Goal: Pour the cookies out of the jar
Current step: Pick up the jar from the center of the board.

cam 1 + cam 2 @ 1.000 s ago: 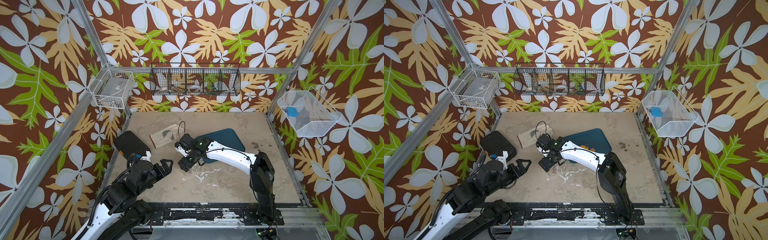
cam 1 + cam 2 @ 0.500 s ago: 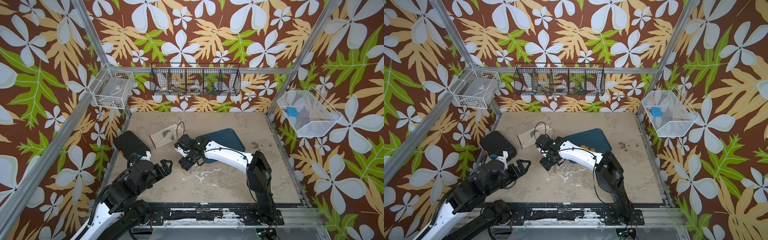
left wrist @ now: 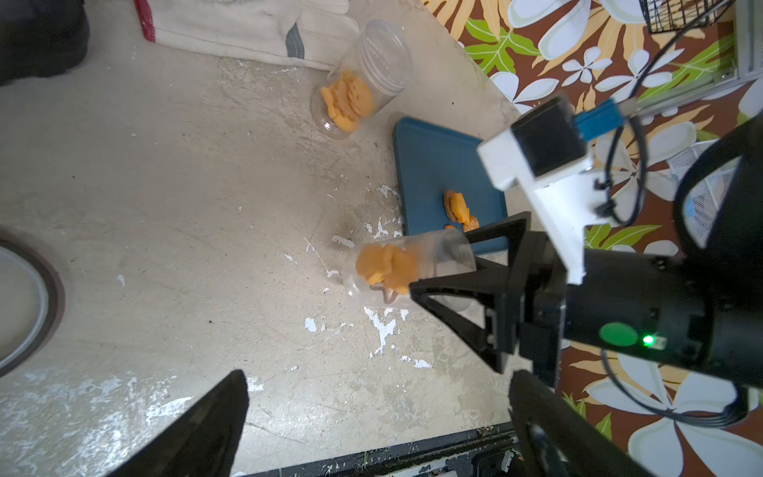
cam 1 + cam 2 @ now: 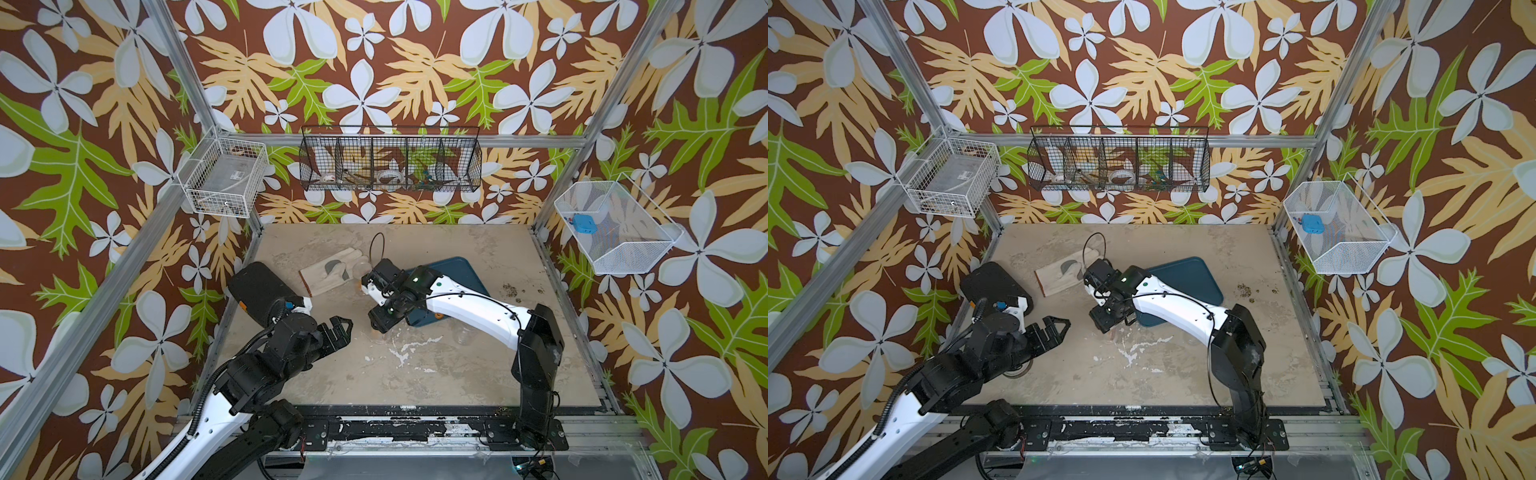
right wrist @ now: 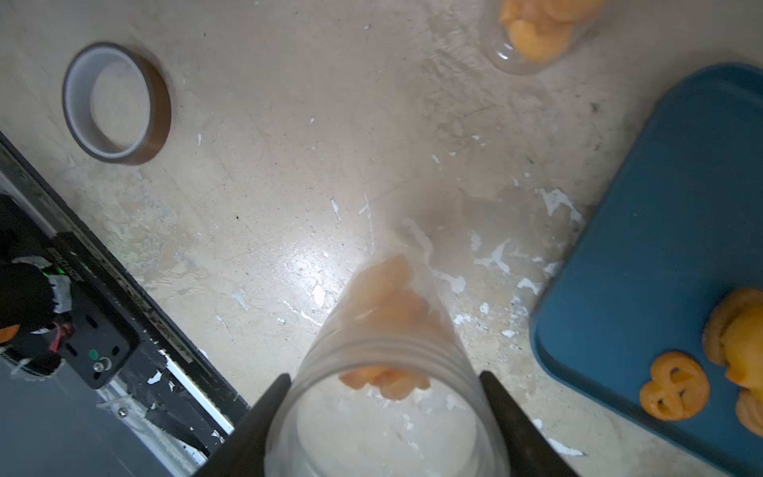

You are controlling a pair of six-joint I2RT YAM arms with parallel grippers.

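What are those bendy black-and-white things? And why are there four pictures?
They are two robot arms, a left arm and a right arm. Each ends in a pincer for grabbing things. Two pictures look down from above. The other two come from little cameras on the arms' wrists, so they see things up close.

On the table lie a glove, a blue tray with a few cookies on it, a tape roll, a black case and a second jar standing upright.

The right pincer is closed on a clear jar with orange cookies inside. This jar is held roughly upright beside the tray. The left pincer is open and holds nothing.
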